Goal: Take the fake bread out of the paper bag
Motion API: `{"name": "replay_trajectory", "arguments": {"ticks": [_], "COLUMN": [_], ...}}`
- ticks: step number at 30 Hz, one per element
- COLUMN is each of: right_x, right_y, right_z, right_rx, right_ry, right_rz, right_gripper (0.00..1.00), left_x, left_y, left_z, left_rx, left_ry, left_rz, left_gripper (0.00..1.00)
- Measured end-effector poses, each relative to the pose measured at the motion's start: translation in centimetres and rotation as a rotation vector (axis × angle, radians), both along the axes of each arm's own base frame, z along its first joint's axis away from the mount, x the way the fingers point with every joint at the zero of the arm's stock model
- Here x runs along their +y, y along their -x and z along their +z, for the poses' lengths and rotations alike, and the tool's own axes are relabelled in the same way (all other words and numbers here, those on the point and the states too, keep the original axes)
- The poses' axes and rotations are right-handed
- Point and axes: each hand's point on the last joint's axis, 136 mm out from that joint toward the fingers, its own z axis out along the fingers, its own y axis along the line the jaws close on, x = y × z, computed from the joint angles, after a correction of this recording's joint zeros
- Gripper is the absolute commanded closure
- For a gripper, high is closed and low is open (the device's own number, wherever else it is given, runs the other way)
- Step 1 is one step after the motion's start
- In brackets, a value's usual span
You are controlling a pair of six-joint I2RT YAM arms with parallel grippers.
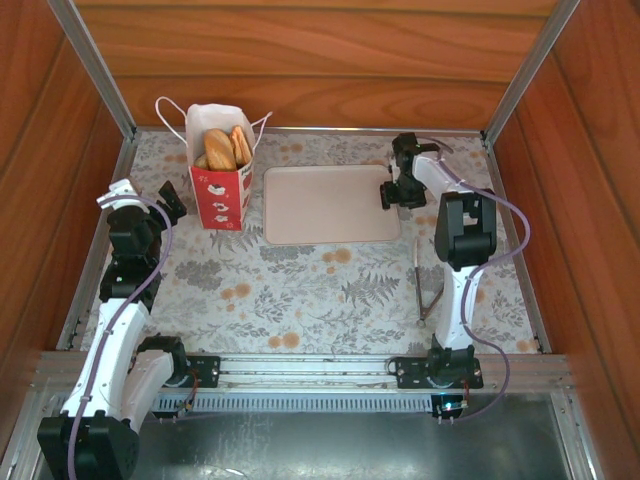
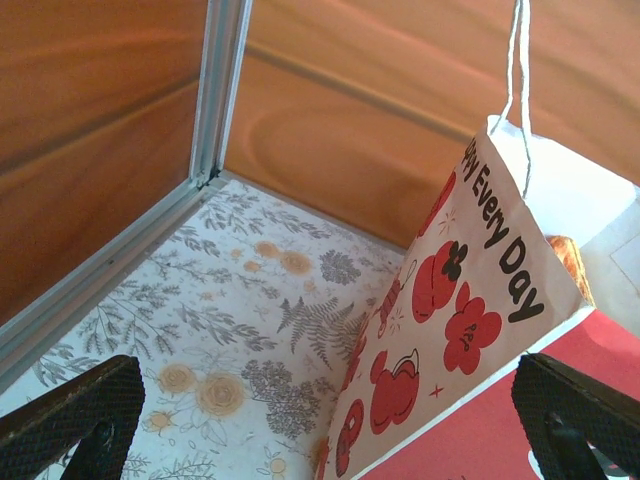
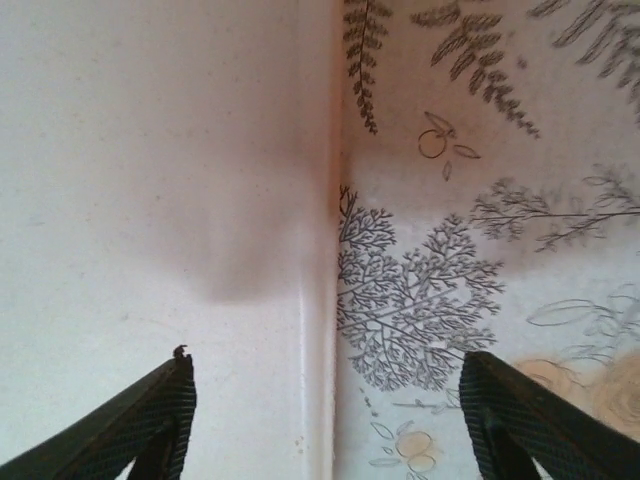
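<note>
The paper bag (image 1: 222, 185) stands upright at the back left, white above a red band, with string handles. Golden-brown fake bread (image 1: 221, 148) fills its open top. My left gripper (image 1: 175, 203) is open just left of the bag; in the left wrist view the bag (image 2: 470, 310) rises between and beyond the wide-apart fingers (image 2: 70, 420), and a bit of bread (image 2: 570, 255) peeks over its rim. My right gripper (image 1: 391, 195) hangs open over the right edge of the pale pink tray (image 1: 330, 205), nothing between its fingers (image 3: 135, 420), with the tray's rim (image 3: 320, 300) directly beneath.
Wooden walls with aluminium corner posts (image 1: 100, 70) close in the floral table on three sides. A thin grey tong-like thing (image 1: 428, 285) lies on the table beside the right arm. The left wall's metal rail (image 2: 120, 260) runs close to the left gripper.
</note>
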Motion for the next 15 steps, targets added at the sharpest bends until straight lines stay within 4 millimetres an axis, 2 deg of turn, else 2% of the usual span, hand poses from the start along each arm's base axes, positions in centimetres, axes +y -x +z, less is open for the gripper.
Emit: {"name": "replay_trajectory", "arguments": {"ticks": [3, 6, 8, 10, 14, 15], "right_x": [-0.5, -1.4, -2.1, -2.8, -4.5, -4.7], "right_y": [0.5, 2.3, 4.9, 7.9, 14.8, 15.9], "right_z": [2.2, 4.9, 6.4, 7.0, 6.3, 6.0], "right_rx": [-0.025, -0.073, -0.087, -0.093, -0.07, -0.061], "right_ry": [0.01, 0.011, 0.013, 0.011, 0.016, 0.019], "right_rz": [-0.062, -0.144, -0.197, -0.248, -0.354, -0.373], "right_gripper": [0.0, 0.0, 0.0, 0.0, 0.0, 0.0], "left_x": [0.0, 0.0, 0.0, -0.1, -0.1, -0.1], "left_y": [0.0, -0.1, -0.2, -0.3, -0.5, -0.6], "left_z": [0.3, 0.7, 1.0, 1.1, 1.0, 0.9], "left_rx": [-0.003, -0.011, -0.012, -0.011, 0.0, 0.004], "left_ry": [0.0, -0.003, -0.009, -0.011, -0.015, -0.016], "left_rz": [0.0, -0.002, -0.003, -0.006, -0.009, -0.009], "left_gripper": [0.0, 0.0, 0.0, 0.0, 0.0, 0.0]}}
